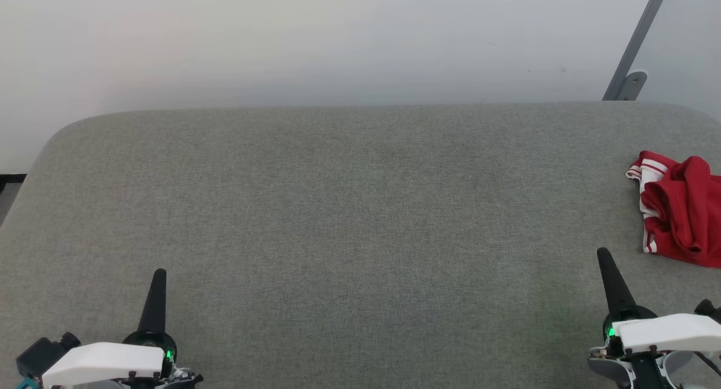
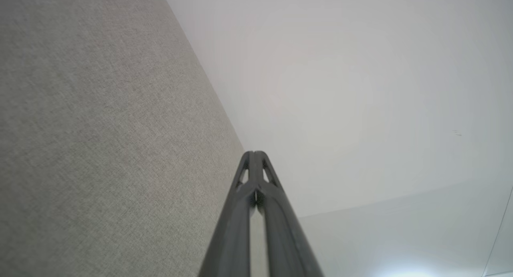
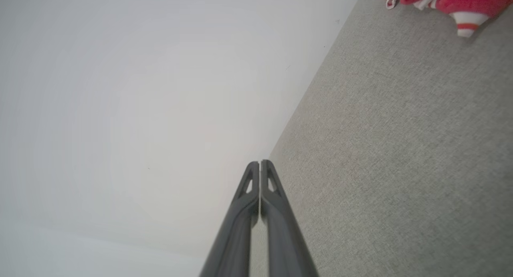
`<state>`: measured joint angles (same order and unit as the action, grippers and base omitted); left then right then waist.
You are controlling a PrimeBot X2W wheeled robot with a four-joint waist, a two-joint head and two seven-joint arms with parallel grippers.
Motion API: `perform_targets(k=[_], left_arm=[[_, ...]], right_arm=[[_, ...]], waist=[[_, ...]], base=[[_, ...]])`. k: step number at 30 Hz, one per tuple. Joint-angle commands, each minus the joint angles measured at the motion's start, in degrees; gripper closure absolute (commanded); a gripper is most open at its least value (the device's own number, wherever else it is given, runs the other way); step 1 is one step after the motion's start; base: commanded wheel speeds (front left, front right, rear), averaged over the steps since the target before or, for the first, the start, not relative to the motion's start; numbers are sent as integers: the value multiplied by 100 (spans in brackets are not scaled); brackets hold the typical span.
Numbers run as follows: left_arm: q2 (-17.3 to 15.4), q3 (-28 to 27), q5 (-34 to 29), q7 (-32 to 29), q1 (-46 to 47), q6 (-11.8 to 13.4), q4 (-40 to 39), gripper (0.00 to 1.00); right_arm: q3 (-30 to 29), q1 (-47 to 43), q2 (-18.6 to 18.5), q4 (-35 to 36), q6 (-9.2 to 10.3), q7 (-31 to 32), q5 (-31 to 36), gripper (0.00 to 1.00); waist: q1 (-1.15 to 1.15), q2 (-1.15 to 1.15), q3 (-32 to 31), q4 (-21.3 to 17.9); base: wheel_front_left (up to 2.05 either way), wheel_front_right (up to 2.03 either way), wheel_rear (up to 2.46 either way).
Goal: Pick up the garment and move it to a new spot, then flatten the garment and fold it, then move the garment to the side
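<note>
Rightward, garment (image 1: 684, 209) crumpled, left end effector (image 2: 253, 153) closed empty, right end effector (image 3: 259, 163) likewise.

Soft, even light throughout; sharp pictures, faint shadows.

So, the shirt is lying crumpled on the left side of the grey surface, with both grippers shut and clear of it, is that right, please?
Not quite: the head view shows the shirt crumpled on the right side of the grey surface, not the left. The left gripper and right gripper are indeed shut and clear of it.
</note>
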<state>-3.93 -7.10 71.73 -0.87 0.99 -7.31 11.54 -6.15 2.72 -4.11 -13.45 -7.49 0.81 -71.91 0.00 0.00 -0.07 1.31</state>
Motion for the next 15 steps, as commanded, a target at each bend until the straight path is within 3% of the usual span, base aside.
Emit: perform_targets(k=[1, 15], left_arm=[[-17, 5, 162, -42, 139, -20, -14, 100], [28, 21, 805, -228, 283, -24, 77, 100]], right_arm=[[-23, 106, 5, 19, -1, 46, -150, 100], [-31, 204, 50, -8, 0, 234, -795, 100]], waist=[[0, 0, 1, -4], [0, 0, 8, -41]], base=[[0, 0, 0], [0, 0, 0]])
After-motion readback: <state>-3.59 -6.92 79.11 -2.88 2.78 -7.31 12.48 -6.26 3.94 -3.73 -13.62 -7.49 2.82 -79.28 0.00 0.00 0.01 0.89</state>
